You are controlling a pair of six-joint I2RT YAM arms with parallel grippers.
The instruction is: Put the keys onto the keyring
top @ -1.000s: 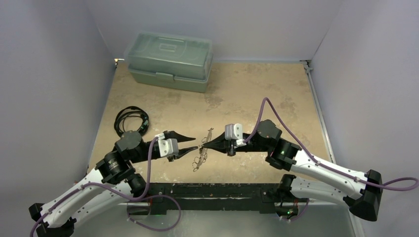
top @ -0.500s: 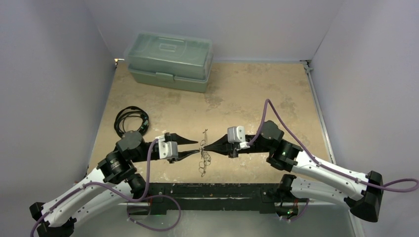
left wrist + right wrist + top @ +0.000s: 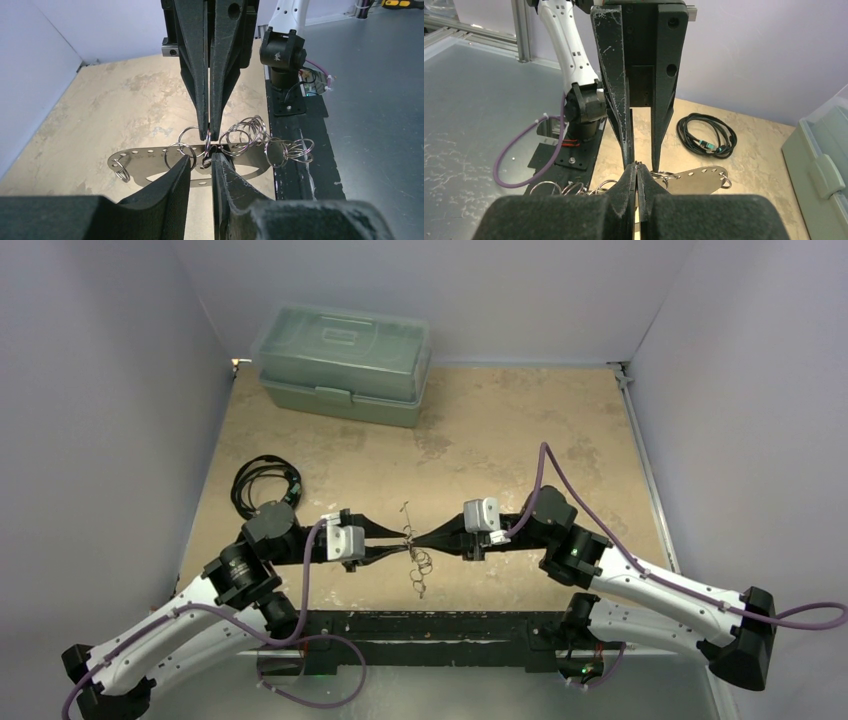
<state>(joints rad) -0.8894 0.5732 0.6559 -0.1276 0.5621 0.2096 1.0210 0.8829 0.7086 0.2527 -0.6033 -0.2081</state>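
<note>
A black cable is lying coiled on the table, just outboard of the wrist of the left gripper. A green toolbox is sitting far beyond that gripper, at the back of the table. The left gripper is pointing toward the middle with its fingers slightly parted. They are released and straddling one wire loop of the keyring. I cannot tell whether the pads are touching it. The keyring, a flat perforated oval strip, is hanging clear of the table right at both grippers' tips. Its small rings are bunching on the side nearer the arm bases. The right gripper is meeting the left one tip to tip, clenched tight on the keyring and carrying it. The pieces dangling from the strip are only wire rings, not keys.
</note>
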